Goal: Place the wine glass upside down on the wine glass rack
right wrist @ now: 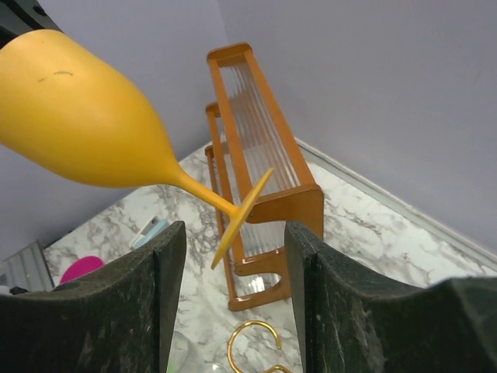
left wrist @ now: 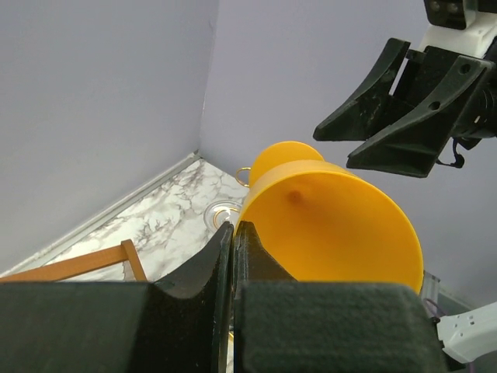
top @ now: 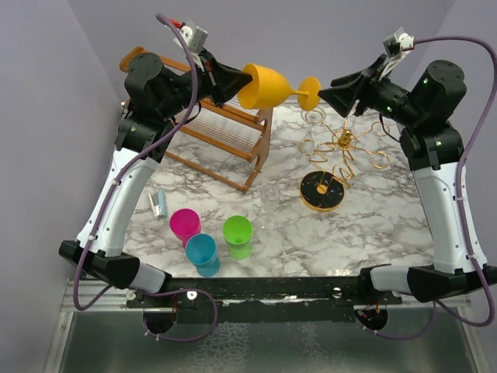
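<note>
A yellow wine glass (top: pixel 268 85) hangs sideways in the air above the back of the table, its foot (top: pixel 310 92) pointing right. My left gripper (top: pixel 233 80) is shut on the rim of its bowl (left wrist: pixel 334 225), one finger inside and one outside. My right gripper (top: pixel 328 95) is open, its fingertips just short of the foot (right wrist: pixel 241 217). The wine glass rack (top: pixel 345 144), gold wire on a round black base (top: pixel 322 192), stands below the right gripper; one gold hook (right wrist: pixel 252 338) shows in the right wrist view.
A brown wooden slatted shelf (top: pixel 225 128) stands at the back left. Pink (top: pixel 185 225), blue (top: pixel 202 252) and green (top: pixel 238 231) cups sit near the front. A clear glass (top: pixel 269 198) stands mid-table, and a small grey-blue item (top: pixel 159 203) lies at the left.
</note>
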You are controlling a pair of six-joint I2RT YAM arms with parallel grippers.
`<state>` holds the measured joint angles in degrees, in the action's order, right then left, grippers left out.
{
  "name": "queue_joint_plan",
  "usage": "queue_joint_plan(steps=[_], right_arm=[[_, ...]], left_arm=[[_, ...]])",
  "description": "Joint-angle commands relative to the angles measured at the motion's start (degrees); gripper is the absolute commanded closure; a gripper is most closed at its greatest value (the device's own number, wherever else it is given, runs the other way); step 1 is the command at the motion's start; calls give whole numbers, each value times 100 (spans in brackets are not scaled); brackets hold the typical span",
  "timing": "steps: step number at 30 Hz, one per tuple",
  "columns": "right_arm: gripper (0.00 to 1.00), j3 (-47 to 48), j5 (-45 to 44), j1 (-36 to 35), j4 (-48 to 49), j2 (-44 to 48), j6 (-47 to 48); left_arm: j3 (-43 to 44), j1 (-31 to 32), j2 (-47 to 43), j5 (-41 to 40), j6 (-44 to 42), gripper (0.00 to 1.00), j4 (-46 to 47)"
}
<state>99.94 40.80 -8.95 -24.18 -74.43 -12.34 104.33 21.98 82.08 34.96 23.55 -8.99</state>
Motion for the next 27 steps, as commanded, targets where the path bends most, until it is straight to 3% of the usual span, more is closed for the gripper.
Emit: queue_joint_plan(steps=[1,10,16,21,27], right_arm=[[49,-162,14,-113,261,-90,-482],[69,-519,-26,-185,356,-233,-907],[77,-619,92,-203,472,-342,-1149],[97,-662,-291,-203,488,-281,-1180],[99,-704,-909,-159,421,-141,-937]], left_arm=[[98,118,42,-203,-330,100,301],[121,239,109,-295,-682,100,298],[81,352,169,-385,-906,100,271],[46,446,151,-492,-1183,100,160],[-138,457,-14,-826,-1211,75,-147]])
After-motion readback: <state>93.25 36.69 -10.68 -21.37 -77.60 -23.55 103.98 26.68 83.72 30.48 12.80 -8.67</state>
